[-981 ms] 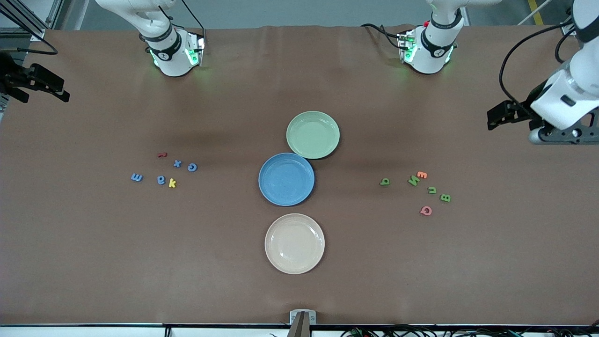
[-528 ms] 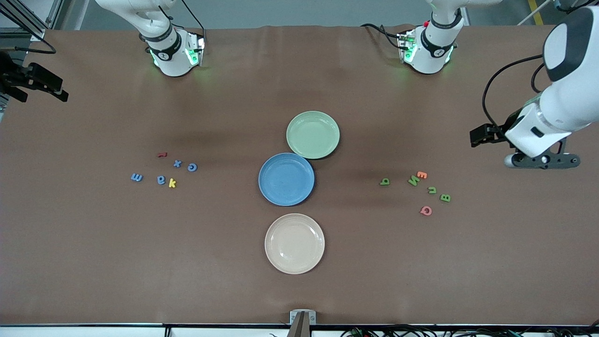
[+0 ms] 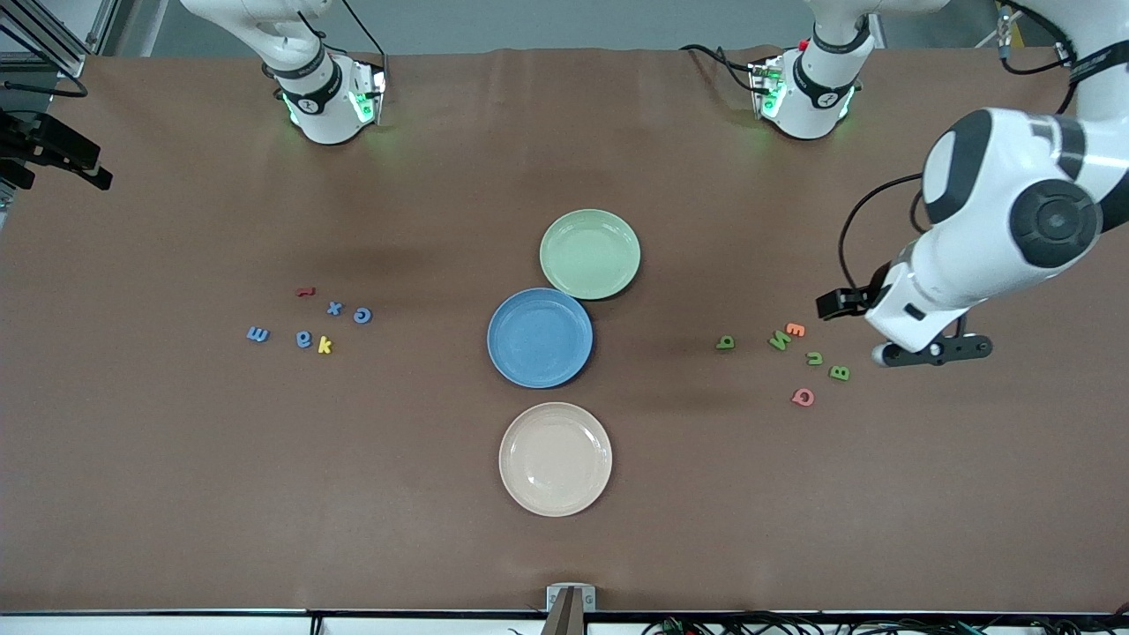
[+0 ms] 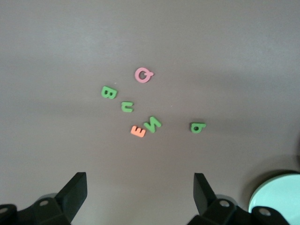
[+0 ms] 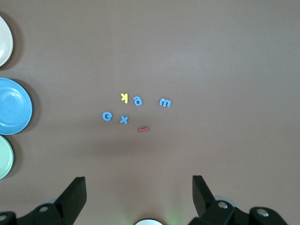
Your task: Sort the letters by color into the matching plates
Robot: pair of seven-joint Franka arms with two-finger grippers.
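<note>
Hovering: left gripper (image 4: 139, 190) over green letters (image 4: 128, 107), jaws spread, empty | right gripper (image 5: 138, 194) likewise, waiting

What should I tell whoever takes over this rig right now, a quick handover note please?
Left pincer: open, empty, over the table beside the green letters.
Right pincer: open, empty, waiting above the blue letters; at the left edge of the front view.
Green plate and blue plate: mid-table, touching, both empty.
Done: nothing sorted.
Left: four green letters, four blue letters. Leave the orange E, pink letter, yellow k, red letter.
</note>
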